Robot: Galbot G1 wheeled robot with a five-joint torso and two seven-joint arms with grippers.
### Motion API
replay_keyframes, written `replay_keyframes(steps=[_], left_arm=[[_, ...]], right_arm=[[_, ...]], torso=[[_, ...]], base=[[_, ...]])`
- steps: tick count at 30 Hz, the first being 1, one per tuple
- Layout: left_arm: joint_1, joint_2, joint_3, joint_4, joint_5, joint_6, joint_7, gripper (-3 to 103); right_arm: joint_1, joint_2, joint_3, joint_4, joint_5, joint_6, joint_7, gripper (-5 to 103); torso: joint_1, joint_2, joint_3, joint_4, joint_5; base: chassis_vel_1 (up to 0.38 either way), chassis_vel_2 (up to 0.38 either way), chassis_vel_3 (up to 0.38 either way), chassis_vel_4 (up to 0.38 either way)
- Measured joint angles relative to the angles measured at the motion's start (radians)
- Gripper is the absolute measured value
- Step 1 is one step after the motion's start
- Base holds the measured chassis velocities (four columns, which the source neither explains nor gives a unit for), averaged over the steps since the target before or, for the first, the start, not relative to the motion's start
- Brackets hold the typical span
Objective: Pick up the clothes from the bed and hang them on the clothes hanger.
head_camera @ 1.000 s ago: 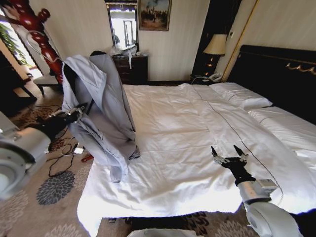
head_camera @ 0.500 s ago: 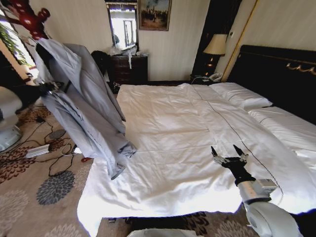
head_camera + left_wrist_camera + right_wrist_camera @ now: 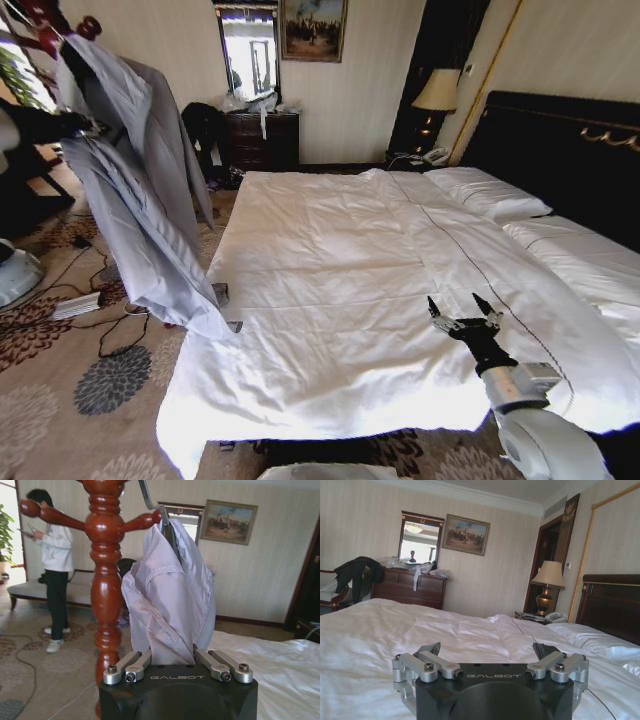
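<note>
The light grey-blue long-sleeved shirt of thin soft fabric (image 3: 140,190) hung in the air beyond the bed's left edge, over the patterned carpet (image 3: 90,400), its lower hem trailing down to just beside the white sheet at that edge. The left hand (image 3: 177,666), seen from its own wrist camera, had its fingers (image 3: 131,666) closed in on a bunch of the shirt's cloth, which rose straight up from between them. At the top of the shirt a slim black hanger (image 3: 169,532) showed at the collar, with its curved silver metal hook (image 3: 145,495) reaching up beside an arm of the glossy dark-red turned-wood coat stand (image 3: 105,585); whether the hook rested on the stand could not be told. The wide bed with white sheets, white pillows and a tall black headboard with gold trim (image 3: 400,280) lay bare of clothes. The right hand (image 3: 465,318) hovered low over the bed by its near long side, toward the pillow end, its fingers (image 3: 427,662) spread wide apart and holding nothing.
</note>
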Motion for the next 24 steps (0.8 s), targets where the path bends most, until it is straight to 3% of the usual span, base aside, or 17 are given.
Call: replay_keyframes(steps=[4, 13, 24], left_arm=[[0.034, 0.086, -0.017, 0.090, 0.003, 0.010, 0.000, 19], [0.111, 0.187, -0.031, 0.212, 0.004, 0.043, 0.026, 19], [0.293, 0.279, -0.170, 0.315, 0.022, 0.060, 0.038, 19]], right_arm=[[0.000, 0.000, 0.000, 0.000, 0.000, 0.000, 0.000, 100], [0.000, 0.000, 0.000, 0.000, 0.000, 0.000, 0.000, 100], [0.000, 0.000, 0.000, 0.000, 0.000, 0.000, 0.000, 100]], torso=[[0.000, 0.000, 0.000, 0.0001, 0.0000], [0.000, 0.000, 0.000, 0.0003, -0.0002], [0.000, 0.000, 0.000, -0.0001, 0.0003]], base=[[0.000, 0.000, 0.000, 0.000], [0.000, 0.000, 0.000, 0.000], [0.000, 0.000, 0.000, 0.000]])
